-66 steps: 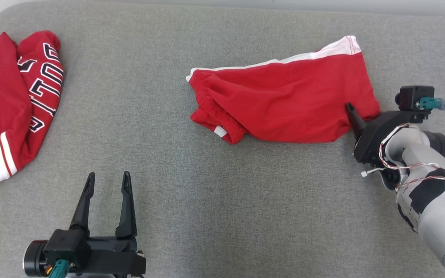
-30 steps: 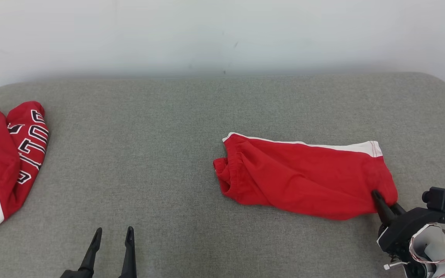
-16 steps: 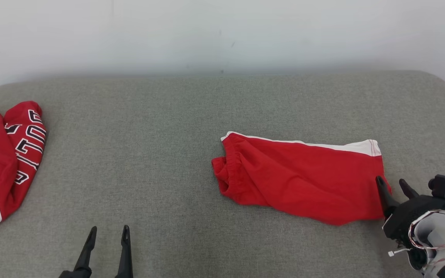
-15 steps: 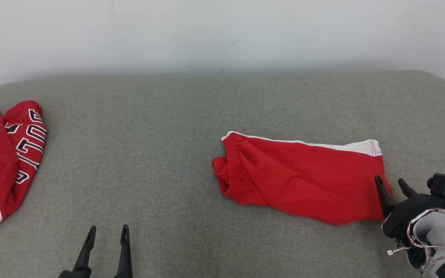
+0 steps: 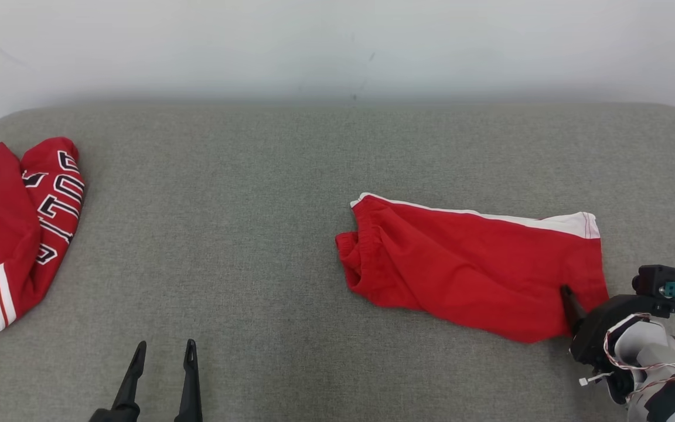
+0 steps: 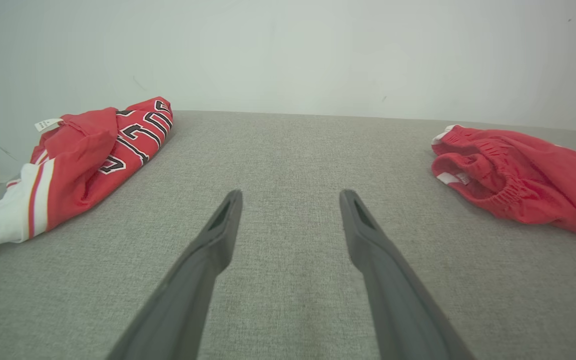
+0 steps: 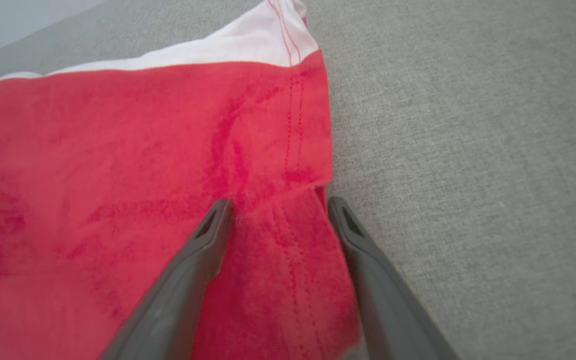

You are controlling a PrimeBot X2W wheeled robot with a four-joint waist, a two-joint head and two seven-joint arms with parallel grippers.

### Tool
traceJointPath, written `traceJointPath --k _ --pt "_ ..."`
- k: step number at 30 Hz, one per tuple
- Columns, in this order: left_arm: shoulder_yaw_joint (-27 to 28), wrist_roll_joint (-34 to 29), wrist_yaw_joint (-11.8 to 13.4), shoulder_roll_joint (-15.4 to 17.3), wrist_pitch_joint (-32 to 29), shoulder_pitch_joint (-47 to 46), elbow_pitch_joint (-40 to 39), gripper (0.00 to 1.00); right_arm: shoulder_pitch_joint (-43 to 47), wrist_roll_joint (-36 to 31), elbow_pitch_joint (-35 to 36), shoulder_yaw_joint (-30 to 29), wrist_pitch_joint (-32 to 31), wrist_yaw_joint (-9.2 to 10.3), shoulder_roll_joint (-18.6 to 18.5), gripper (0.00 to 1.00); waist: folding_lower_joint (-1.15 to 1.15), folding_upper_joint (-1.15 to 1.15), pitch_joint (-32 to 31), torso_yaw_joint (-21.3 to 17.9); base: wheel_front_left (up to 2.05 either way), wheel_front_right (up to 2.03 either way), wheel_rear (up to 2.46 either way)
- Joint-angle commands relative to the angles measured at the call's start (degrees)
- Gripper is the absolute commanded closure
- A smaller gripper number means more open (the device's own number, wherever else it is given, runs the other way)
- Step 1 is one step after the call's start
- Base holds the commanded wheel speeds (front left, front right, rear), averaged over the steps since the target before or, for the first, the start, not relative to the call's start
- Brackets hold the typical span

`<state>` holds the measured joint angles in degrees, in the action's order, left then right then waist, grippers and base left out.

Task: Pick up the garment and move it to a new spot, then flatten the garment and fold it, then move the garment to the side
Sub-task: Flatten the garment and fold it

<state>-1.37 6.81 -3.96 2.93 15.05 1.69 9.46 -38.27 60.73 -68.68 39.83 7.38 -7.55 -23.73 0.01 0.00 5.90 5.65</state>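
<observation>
The red shorts (image 5: 472, 275) lie flat on the right half of the grey padded bench (image 5: 244, 246), waistband towards the middle and the white-striped leg hem towards the right edge, about midway between the bench's far and near edges; nothing lies on top of them. The right gripper (image 7: 279, 202) sits at the near right corner of the shorts with its jaws spread wide and clamping nothing; the hem corner lies in the gap between its two dark fingers, one finger over the red cloth and the other at the cloth's edge beside bare upholstery, though whether the tips press on the fabric is hard to tell. The left gripper (image 5: 164, 346) hangs over bare bench at the near edge, left of centre, jaws likewise apart and empty, well clear of both garments. A crumpled red jersey (image 5: 21, 217) with black-and-white letters and a white band lies against the left edge, well apart from the shorts, with open grey upholstery between them; a pale wall (image 5: 337, 47) runs behind the far edge. Counted: two garments, two grippers, two fingers on each.
</observation>
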Motion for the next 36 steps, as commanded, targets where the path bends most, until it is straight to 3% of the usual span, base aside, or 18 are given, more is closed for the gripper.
traceJointPath --k 1,2,3,4,15,21,28,36 --pt "0.1 -0.1 0.3 -0.1 0.2 -0.7 0.0 0.00 0.0 0.7 -0.6 -0.1 -0.8 0.13 0.6 0.00 -0.01 0.00 0.4 0.4 0.00 0.00 0.00" --pt "0.1 -0.2 0.3 -0.1 0.2 -0.7 0.1 0.00 0.1 1.0 -0.8 -0.1 -1.5 0.14 1.0 0.23 -0.01 0.00 0.5 0.6 0.00 0.00 0.00" --pt "0.2 -0.2 0.3 -0.1 0.2 -0.6 0.1 0.00 0.1 1.3 -0.8 0.0 -1.9 0.13 1.1 0.93 -0.01 0.00 0.5 0.7 0.00 0.00 0.00" --pt "0.2 -0.3 0.3 -0.1 0.2 -0.6 0.2 0.00 0.1 1.3 -0.7 0.1 -2.0 0.13 1.2 1.00 -0.01 0.00 0.5 0.8 0.00 0.00 0.00" --pt "0.6 0.3 0.5 -0.1 0.2 0.5 0.5 0.00 -1.6 0.5 -1.2 0.3 2.7 0.13 -5.5 1.00 -0.01 0.00 -0.6 0.1 0.00 0.00 0.00" --pt "0.7 0.3 0.3 -0.1 0.2 0.6 0.6 0.00 -2.9 -0.6 1.5 1.2 4.8 0.14 -6.7 1.00 -0.01 0.00 -0.9 -0.7 0.00 0.00 0.00" --pt "0.5 0.6 0.1 -0.1 0.2 1.4 1.0 0.00 -4.1 -2.2 10.9 4.0 5.9 0.13 -4.7 1.00 -0.01 0.00 -1.8 -1.9 0.00 0.00 0.00" --pt "-0.8 1.2 0.1 -0.1 0.2 0.3 1.6 0.00 -4.7 -3.6 20.8 8.0 3.8 0.13 0.1 1.00 -0.01 0.00 -2.3 -1.4 0.00 0.00 0.00"
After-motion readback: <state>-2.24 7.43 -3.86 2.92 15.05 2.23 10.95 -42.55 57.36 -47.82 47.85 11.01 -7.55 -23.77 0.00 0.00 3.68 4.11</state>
